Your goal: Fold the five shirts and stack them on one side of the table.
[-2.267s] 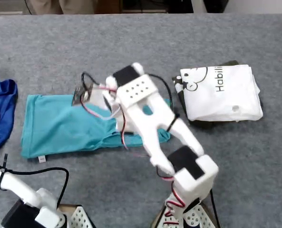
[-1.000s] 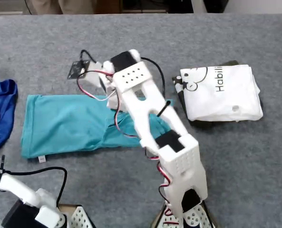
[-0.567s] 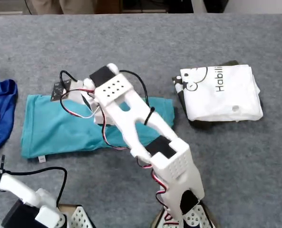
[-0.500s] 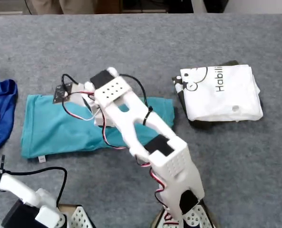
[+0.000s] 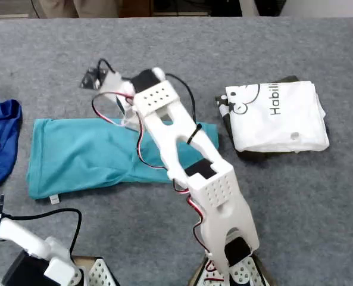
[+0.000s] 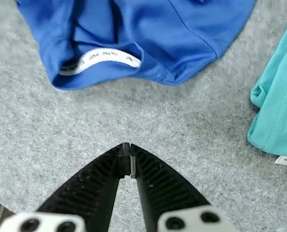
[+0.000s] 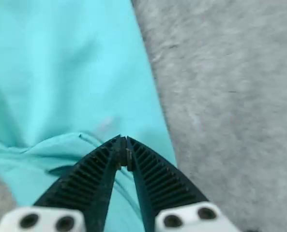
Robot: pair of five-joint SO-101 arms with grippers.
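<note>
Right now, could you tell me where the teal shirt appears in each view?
High view: teal shirt left of centre, beside the blue shirt.
Left wrist view: opposite the blue shirt, across bare grey table.
Right wrist view: beneath the right gripper.
Shared landmark: the grey table.

The white folded cloth shirt [image 5: 277, 116] bears a line of dark letters [image 5: 275, 99]. The line stands turned sideways in the high view and runs off at the shirt's far edge, so only 1 part of a word shows. Just beside the letters there is a dark outline drawing [image 5: 241, 101] of a cartoon figure. In the left wrist view, the crumpled blue cloth shirt [image 6: 133, 29] has a white neck label [image 6: 102, 58] with 1 row of small dark print, too small to read. The flat teal cloth shirt [image 6: 279, 106] carries a small white tag [image 6: 286, 161] at its edge, and the marks on it cannot be made out.
</note>
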